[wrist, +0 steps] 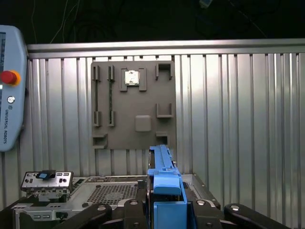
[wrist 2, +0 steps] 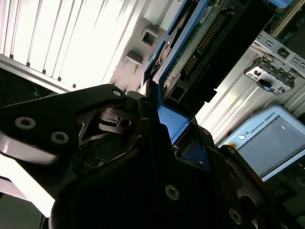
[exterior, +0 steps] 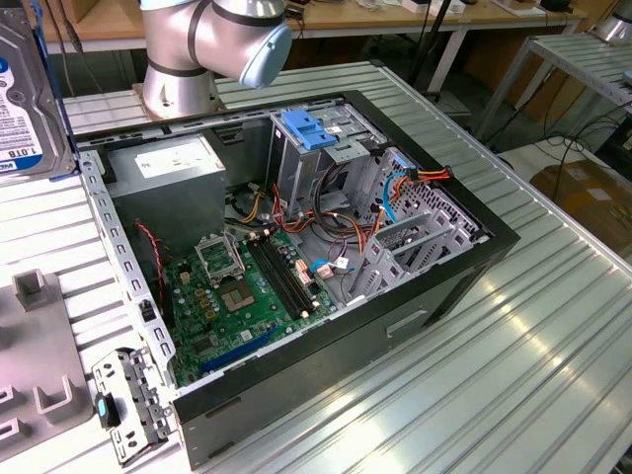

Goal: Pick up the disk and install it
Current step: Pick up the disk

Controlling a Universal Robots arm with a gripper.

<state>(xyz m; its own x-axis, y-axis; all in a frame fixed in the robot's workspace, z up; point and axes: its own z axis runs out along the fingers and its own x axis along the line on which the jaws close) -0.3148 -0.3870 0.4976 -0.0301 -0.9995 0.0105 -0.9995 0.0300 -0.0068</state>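
Note:
The disk [exterior: 25,99] hangs in the air at the exterior view's far left, above the table beside the open computer case [exterior: 474,237]. Its white label with a blue band faces the camera. In the first wrist view the disk [wrist: 162,174] stands edge-on, its blue rails held between the black fingers of my gripper [wrist: 164,210]. In the second wrist view the gripper [wrist 2: 162,119] is shut on the disk [wrist 2: 200,43], whose connector side and green board show.
Inside the case lie the grey power-supply box [exterior: 163,168], the motherboard [exterior: 242,296] and a drive cage with a light-blue latch plate [exterior: 311,128]. A grey fixture plate [wrist: 133,105], a metal bracket [exterior: 128,400] and a teach pendant [wrist: 9,86] sit on the ribbed table.

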